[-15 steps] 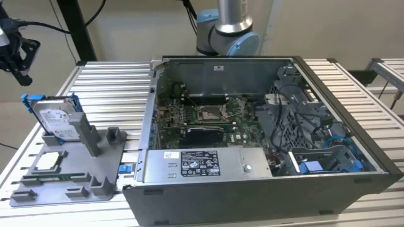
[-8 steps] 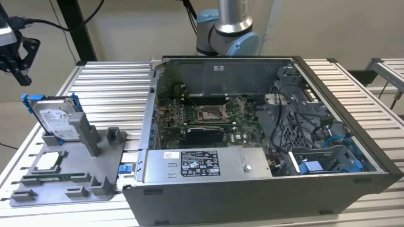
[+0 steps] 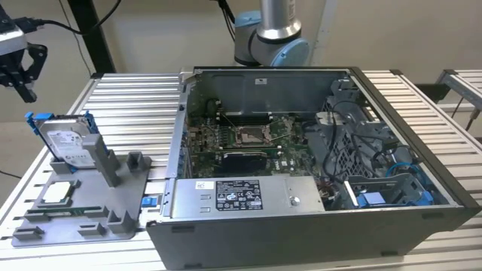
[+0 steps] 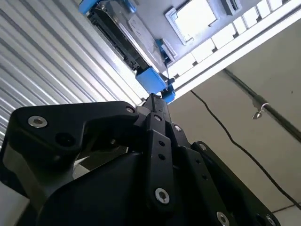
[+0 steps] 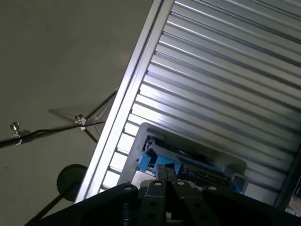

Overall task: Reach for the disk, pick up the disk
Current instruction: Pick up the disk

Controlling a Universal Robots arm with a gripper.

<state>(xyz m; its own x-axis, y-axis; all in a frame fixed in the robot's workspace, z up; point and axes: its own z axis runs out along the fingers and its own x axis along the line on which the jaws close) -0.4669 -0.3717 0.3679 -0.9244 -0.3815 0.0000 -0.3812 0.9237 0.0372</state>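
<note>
Ribbed aluminium table (image 3: 135, 96) carries the disk (image 3: 66, 144) upright in a grey fixture (image 3: 105, 169) near its edge at the exterior view's left, untouched, with the gripper (image 3: 26, 93) above it, apart, fingers together and empty; reach seemingly unfinished, pick-up not yet done.
</note>
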